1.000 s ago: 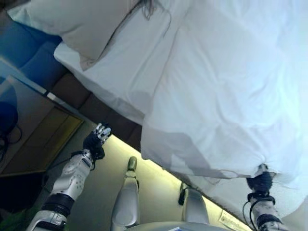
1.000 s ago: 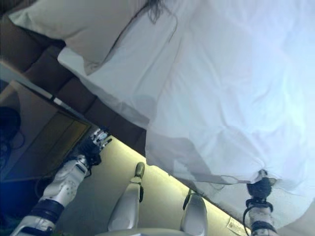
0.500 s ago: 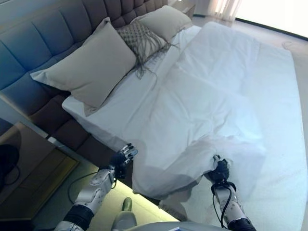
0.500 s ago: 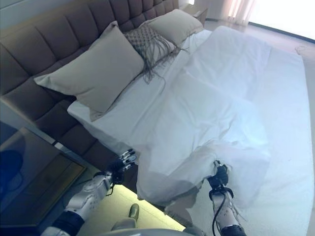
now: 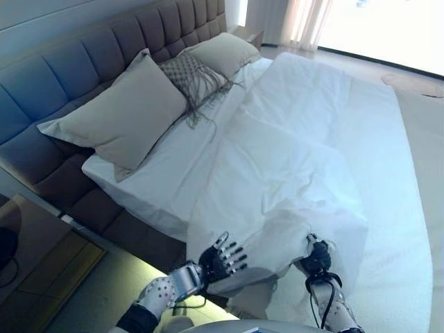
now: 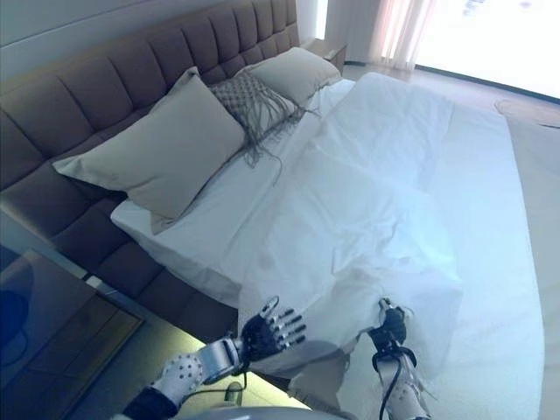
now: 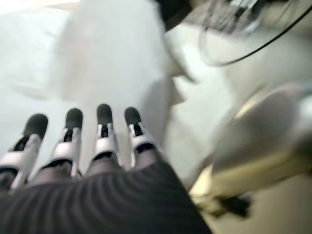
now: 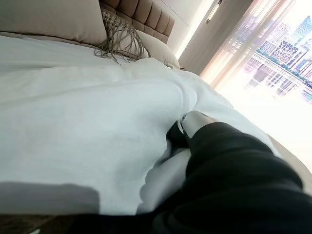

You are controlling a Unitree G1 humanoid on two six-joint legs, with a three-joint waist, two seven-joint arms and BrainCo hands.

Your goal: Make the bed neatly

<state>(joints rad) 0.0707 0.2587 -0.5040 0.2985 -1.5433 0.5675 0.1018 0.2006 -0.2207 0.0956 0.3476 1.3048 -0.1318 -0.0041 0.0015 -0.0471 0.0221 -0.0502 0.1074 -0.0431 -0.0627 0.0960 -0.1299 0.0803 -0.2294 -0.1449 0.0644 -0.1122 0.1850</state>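
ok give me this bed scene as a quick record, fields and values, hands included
bed: white sheeted mattress against a padded brown headboard
cover: rumpled white duvet, bunched at the near edge
pillows: large beige pillow nearest, fringed grey woven cushion in the middle, second beige pillow farthest
left hand: open, fingers spread, by the duvet's hanging near edge
right hand: curled round a fold of the duvet
bedside: dark nightstand beside the bed
task state: duvet not yet spread flat
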